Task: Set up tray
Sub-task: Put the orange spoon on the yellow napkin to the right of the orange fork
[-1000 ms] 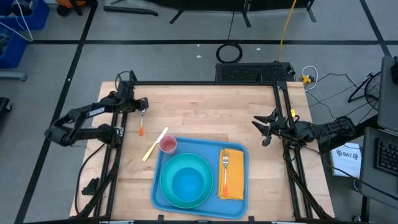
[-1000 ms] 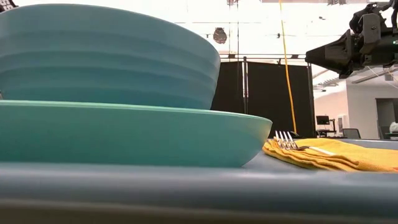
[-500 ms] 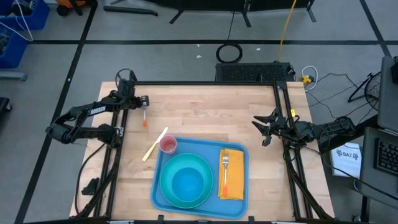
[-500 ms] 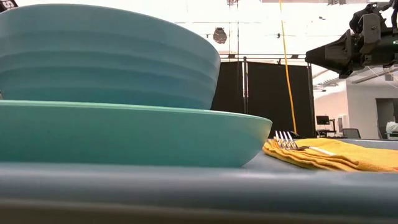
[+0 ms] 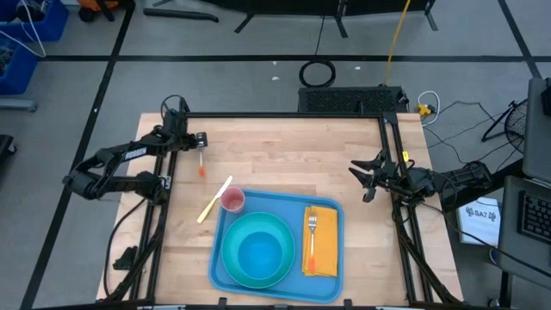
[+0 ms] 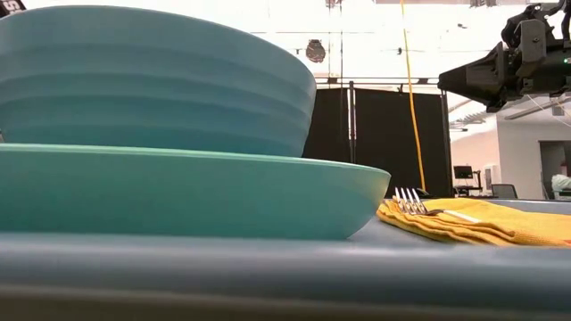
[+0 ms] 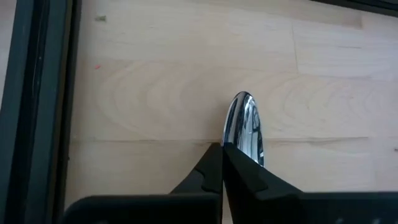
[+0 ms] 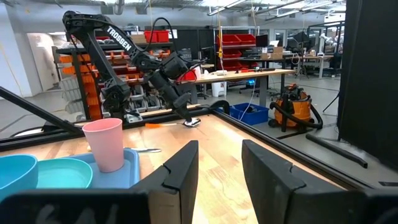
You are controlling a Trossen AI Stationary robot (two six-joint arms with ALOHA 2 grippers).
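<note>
Left gripper [image 5: 200, 143], jaws clamped on a spoon [image 7: 244, 127] near the tabletop's far-left corner; right gripper [image 5: 367, 178] waits half-open. A thin pinch could let it twist before reaching the tray [image 5: 334, 284] at the near edge.

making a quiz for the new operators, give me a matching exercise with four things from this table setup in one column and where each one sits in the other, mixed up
Things:
1. fork
2. pink cup
3. spoon
4. teal bowl

Places:
A. clamped in the left gripper, over the bare wood at the table's far left
B. on the yellow napkin, right side of the blue tray
C. stacked on the teal plate, left half of the tray
D. at the tray's far left corner

Pairs: 1-B, 2-D, 3-A, 4-C
</note>
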